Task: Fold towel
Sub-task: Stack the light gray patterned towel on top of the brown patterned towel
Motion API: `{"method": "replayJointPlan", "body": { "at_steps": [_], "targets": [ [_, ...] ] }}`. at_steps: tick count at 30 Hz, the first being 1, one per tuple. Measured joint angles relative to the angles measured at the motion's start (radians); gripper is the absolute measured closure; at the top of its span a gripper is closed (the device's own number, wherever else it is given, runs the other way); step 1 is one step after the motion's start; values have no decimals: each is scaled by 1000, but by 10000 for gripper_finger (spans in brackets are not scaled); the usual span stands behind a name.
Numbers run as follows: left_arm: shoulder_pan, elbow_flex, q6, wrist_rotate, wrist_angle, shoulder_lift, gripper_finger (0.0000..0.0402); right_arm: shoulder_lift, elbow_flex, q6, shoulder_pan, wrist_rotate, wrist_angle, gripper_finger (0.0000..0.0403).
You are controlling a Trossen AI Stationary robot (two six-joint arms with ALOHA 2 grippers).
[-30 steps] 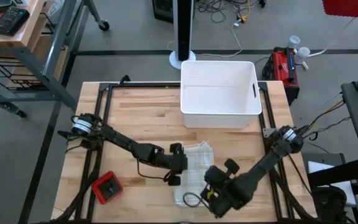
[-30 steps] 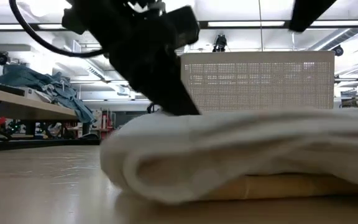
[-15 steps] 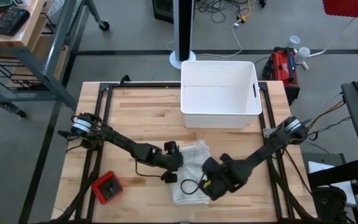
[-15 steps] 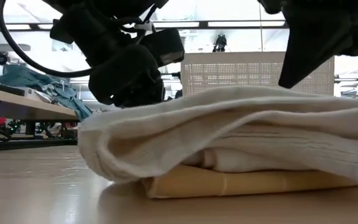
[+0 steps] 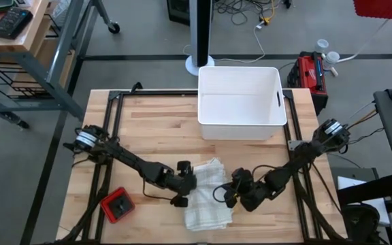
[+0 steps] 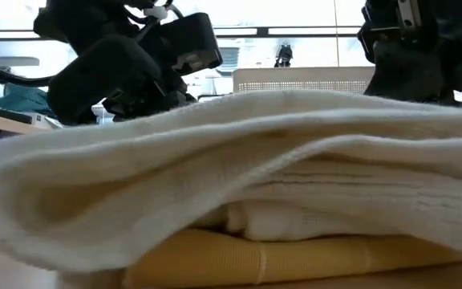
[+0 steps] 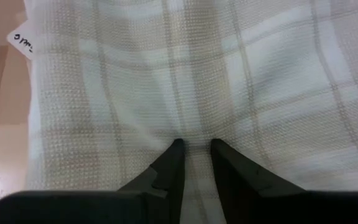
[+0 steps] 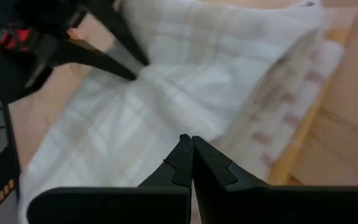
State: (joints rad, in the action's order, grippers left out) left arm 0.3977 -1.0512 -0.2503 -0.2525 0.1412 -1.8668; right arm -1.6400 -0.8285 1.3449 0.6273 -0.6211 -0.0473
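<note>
The towel point(image 5: 207, 192) is lying folded on the desk point(image 5: 155, 129) at six o'clock from the white bin point(image 5: 240, 102). The left pincer point(image 7: 194, 149) is hovering part open over it; the right pincer point(image 8: 192, 144) is hovering clenched, grasping nothing. Pressing layers flat evenly would probably help.

The towel point(image 5: 207, 194) lay near the bench's point(image 5: 155, 129) front edge. The bin point(image 5: 240, 102) sat at the back edge. A small box point(image 5: 118, 205) sat near the front left corner.
</note>
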Motion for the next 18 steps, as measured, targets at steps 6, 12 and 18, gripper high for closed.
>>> {"method": "replayJointPlan", "body": {
  "at_steps": [6,12,18],
  "targets": [
    [14,0,25,0,-2,0,326,2,2,-58,-2,-11,1,403],
    [15,0,16,0,4,0,326,20,-1,-10,-1,-10,-31,403],
    [26,-4,-44,0,145,6,326,55,-1,163,-1,-7,-208,403]
  ]
}}
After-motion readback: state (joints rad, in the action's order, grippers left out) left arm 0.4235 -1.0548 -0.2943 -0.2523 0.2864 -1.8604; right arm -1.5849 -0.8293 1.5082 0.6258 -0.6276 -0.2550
